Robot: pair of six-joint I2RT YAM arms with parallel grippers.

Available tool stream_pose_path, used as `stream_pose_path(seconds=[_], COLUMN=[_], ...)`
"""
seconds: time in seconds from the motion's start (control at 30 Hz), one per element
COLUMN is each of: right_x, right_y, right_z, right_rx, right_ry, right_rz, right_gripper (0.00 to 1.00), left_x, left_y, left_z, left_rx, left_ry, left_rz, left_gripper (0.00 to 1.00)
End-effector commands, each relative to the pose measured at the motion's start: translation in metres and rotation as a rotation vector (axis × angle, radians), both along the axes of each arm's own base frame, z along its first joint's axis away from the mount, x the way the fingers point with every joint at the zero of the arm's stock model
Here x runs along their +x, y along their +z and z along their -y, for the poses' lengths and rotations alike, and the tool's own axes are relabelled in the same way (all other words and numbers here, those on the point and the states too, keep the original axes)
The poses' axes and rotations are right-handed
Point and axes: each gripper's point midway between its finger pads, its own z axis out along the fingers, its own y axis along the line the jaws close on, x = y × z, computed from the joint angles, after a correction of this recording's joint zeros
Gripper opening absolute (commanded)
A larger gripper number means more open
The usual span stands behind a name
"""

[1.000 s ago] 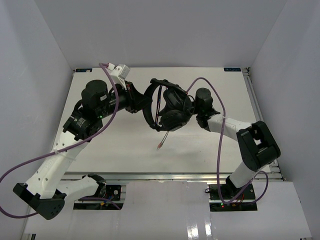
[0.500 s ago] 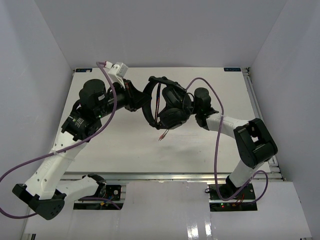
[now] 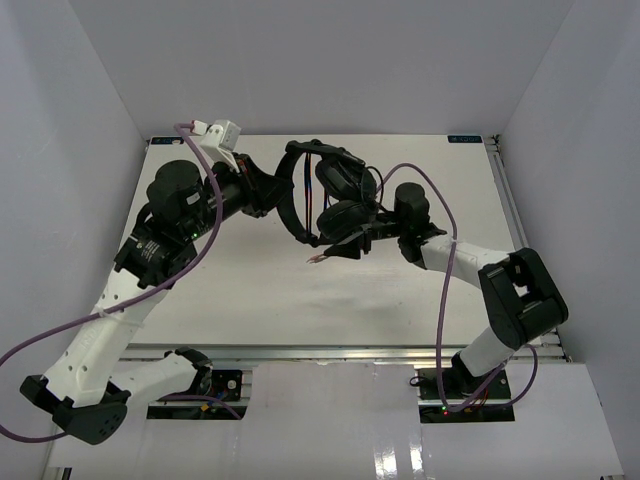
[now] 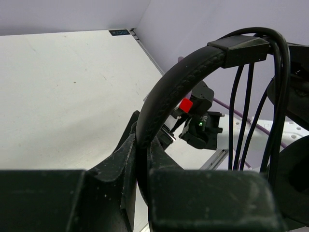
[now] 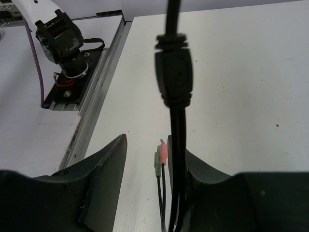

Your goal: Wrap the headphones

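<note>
The black headphones [image 3: 322,192] hang in the air over the middle of the table. My left gripper [image 3: 278,196] is shut on their arched headband [image 4: 166,94], which sits pinched between the fingers [image 4: 123,162] in the left wrist view. Several strands of thin black cord [image 4: 244,111] run across the band. My right gripper [image 3: 360,234] is just below the earcups and open. The cord [image 5: 175,145] with its thick inline block [image 5: 174,72] runs down between the jaws, against the right finger [image 5: 203,166]. The pink and green plugs [image 5: 161,157] dangle free in the gap, above the table [image 3: 316,258].
The white table [image 3: 250,290] is walled on three sides by pale panels. Purple arm cables [image 3: 440,300] loop beside both arms. A metal rail [image 3: 340,350] runs along the table's near edge, and the left arm's base [image 5: 63,43] stands beyond it.
My left arm has swung the headphones back and to the left and tilted them. The right gripper has barely moved under the earcups, and the plug end has shifted.
</note>
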Motion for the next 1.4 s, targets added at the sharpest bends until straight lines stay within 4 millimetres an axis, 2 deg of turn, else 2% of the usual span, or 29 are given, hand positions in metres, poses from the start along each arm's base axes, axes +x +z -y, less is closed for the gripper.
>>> stream_pose_path(seconds=[0.0, 0.23, 0.3, 0.37, 0.43, 0.47, 0.57, 0.67, 0.73, 0.83, 0.9, 1.0, 1.13, 1.23, 1.37], right_x=[-0.008, -0.013, -0.014, -0.016, -0.019, -0.021, -0.02, -0.028, -0.029, -0.031, -0.031, -0.037, -0.053, -0.064, -0.075], right_y=[0.009, 0.014, 0.015, 0.022, 0.028, 0.025, 0.034, 0.019, 0.021, 0.01, 0.01, 0.024, 0.039, 0.044, 0.057], right_z=[0.006, 0.012, 0.012, 0.012, 0.012, 0.014, 0.014, 0.02, 0.023, 0.042, 0.053, 0.061, 0.067, 0.07, 0.06], right_rx=[0.008, -0.027, -0.029, -0.02, -0.034, -0.057, -0.109, -0.252, -0.319, -0.462, -0.544, -0.614, -0.668, -0.712, -0.739], right_ry=[0.001, -0.001, 0.001, 0.027, 0.041, 0.046, 0.043, 0.061, 0.081, 0.119, 0.137, 0.138, 0.142, 0.146, 0.133], right_rz=[0.049, 0.073, 0.073, 0.094, 0.097, 0.102, 0.182, 0.281, 0.368, 0.489, 0.594, 0.769, 0.908, 1.043, 1.165], right_gripper=[0.44, 0.37, 0.3, 0.13, 0.08, 0.08, 0.08, 0.08, 0.08, 0.08, 0.08, 0.08, 0.08, 0.08, 0.08], left_x=[-0.005, 0.0, 0.0, 0.001, 0.001, 0.001, 0.006, 0.016, 0.023, 0.035, 0.042, 0.052, 0.059, 0.065, 0.073], left_y=[0.044, 0.048, 0.048, 0.047, 0.046, 0.047, 0.044, 0.039, 0.035, 0.027, 0.023, 0.013, -0.009, -0.029, -0.053], left_z=[-0.014, -0.025, -0.026, -0.028, -0.032, -0.035, -0.047, -0.058, -0.063, -0.076, -0.085, -0.095, -0.105, -0.106, -0.1], left_rx=[-0.115, -0.143, -0.148, -0.153, -0.156, -0.164, -0.185, -0.211, -0.221, -0.234, -0.229, -0.171, -0.09, -0.026, 0.044], left_ry=[0.068, 0.142, 0.15, 0.164, 0.182, 0.199, 0.277, 0.367, 0.417, 0.526, 0.588, 0.67, 0.743, 0.765, 0.76], left_rz=[0.085, 0.084, 0.082, 0.078, 0.07, 0.068, 0.048, 0.013, -0.006, -0.033, -0.037, -0.038, -0.059, -0.084, -0.126], left_gripper=[0.0, 0.0, 0.0, 0.0, 0.0, 0.0, 0.0, 0.0, 0.0, 0.0, 0.0, 0.0, 0.0, 0.0, 0.0])
